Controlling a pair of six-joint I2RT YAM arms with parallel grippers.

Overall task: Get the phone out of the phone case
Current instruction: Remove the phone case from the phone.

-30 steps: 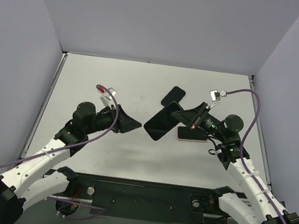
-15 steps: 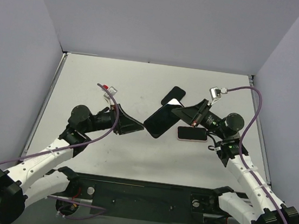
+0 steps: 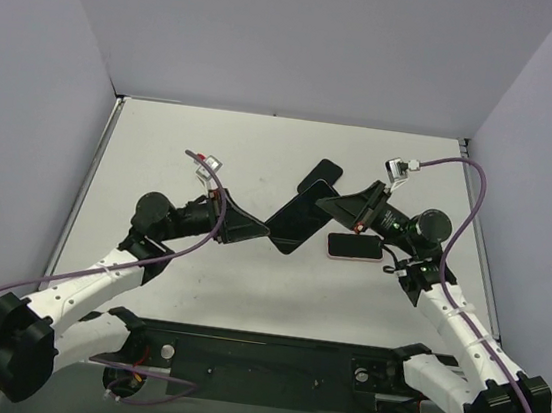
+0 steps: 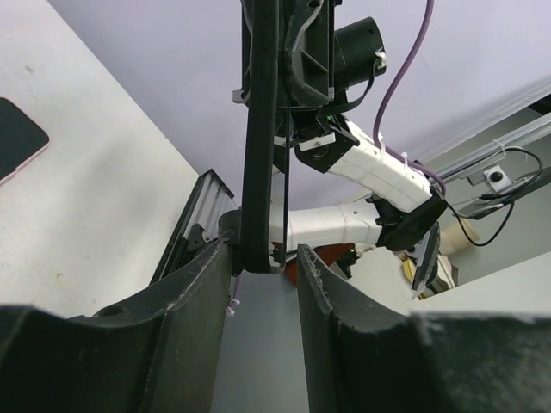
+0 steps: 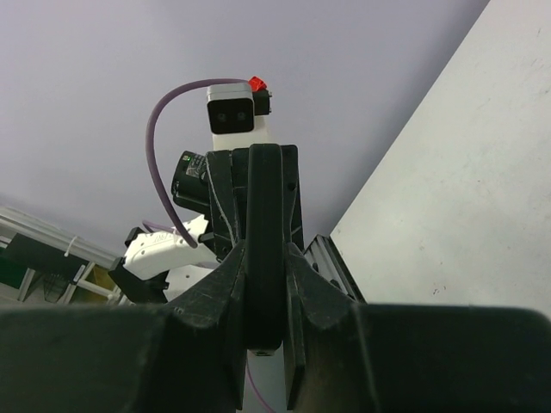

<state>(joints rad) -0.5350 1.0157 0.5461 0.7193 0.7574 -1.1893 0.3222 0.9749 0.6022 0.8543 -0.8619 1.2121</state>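
Two-arm step: gripping to strip the case point(image 4: 260, 138) | phone point(image 3: 300, 220) aloft over worktop point(image 3: 183, 145), right end effector point(image 3: 334, 211) clenched on its upper edge | left end effector point(image 3: 259, 233) straddles lower edge, released (gaps both sides) | next: pinch case rim, peel apart

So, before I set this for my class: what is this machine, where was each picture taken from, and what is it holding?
These are two robot arms bolted to a table, each ending in a two-finger claw. The wide picture looks down from above and behind them; the other two come from a camera on each wrist. The right claw is shut on one end of a dark cased phone. The left claw is open, straddling the other end. Lying on the table are a pink-edged phone and a dark slab, phone or case, I cannot tell.
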